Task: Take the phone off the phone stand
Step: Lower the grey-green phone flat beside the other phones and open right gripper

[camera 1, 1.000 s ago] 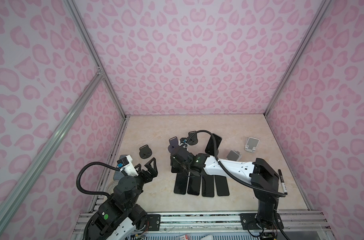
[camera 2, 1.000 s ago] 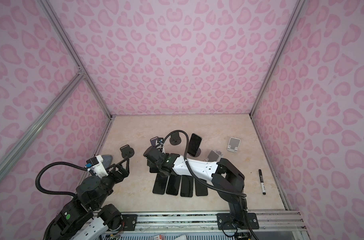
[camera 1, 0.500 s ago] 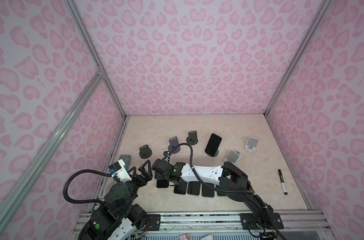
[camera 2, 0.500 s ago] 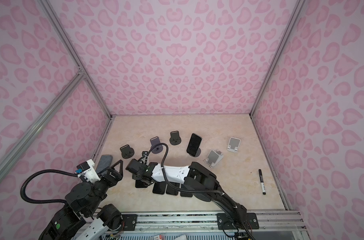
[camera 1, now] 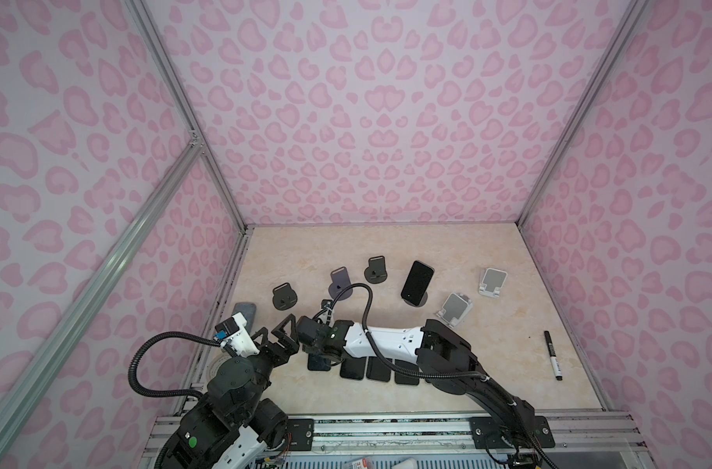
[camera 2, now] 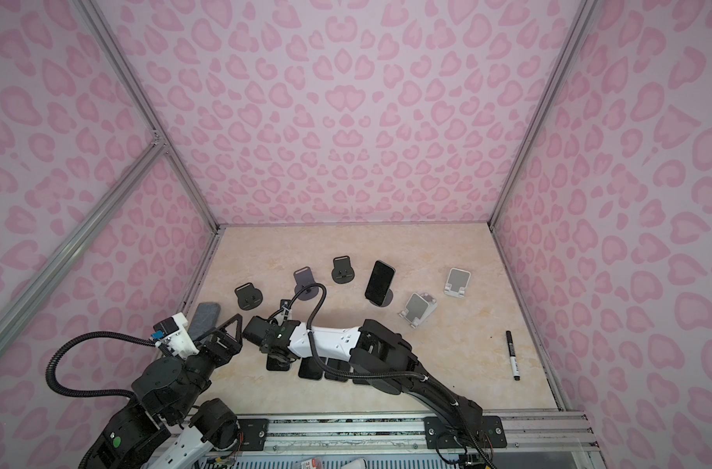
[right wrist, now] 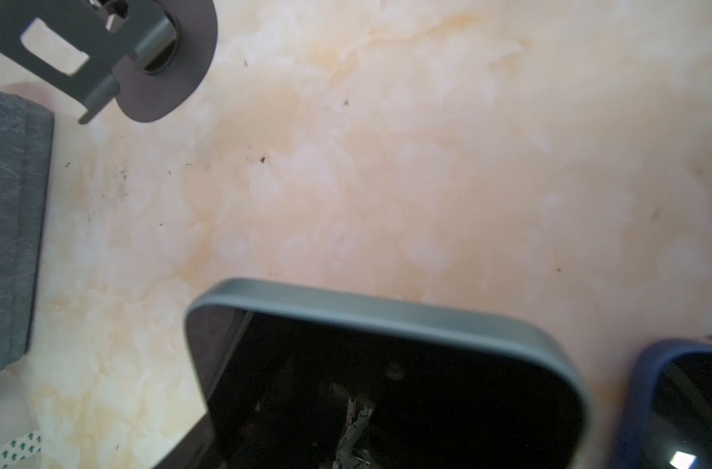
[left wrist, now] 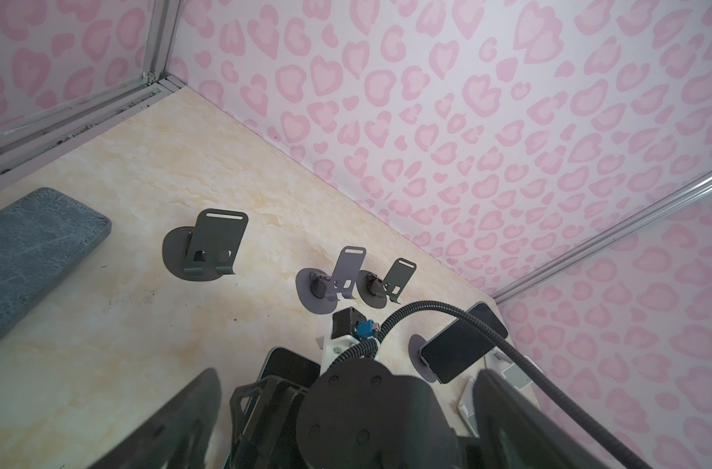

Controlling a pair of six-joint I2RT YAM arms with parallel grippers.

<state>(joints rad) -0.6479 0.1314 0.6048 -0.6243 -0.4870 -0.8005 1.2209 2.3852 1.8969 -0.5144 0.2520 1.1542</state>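
Note:
My right gripper (camera 1: 319, 358) reaches across to the left end of a row of phones lying near the front edge. It is shut on a phone in a grey case (right wrist: 386, 385), held low over the table; its fingers are hidden beneath the wrist. A blue-cased phone (right wrist: 691, 410) lies beside it. The purple phone stand (camera 1: 341, 282) behind is empty. A black phone (camera 1: 417, 280) leans on a round stand (camera 1: 419, 303) farther back. My left gripper (camera 1: 275, 331) is open and empty, just left of the right wrist.
Dark empty stands (camera 1: 284, 298) (camera 1: 376, 270) and white ones (camera 1: 453, 310) (camera 1: 492, 282) dot the back half. A grey pad (camera 1: 244, 314) lies by the left wall. A black marker (camera 1: 551, 355) rests at the right. Other phones (camera 1: 378, 369) lie partly under the right arm.
The right arm swung from the purple stand to the front left, bringing the grey-cased phone down to the row's left end. The left arm drew back and its jaws widened slightly.

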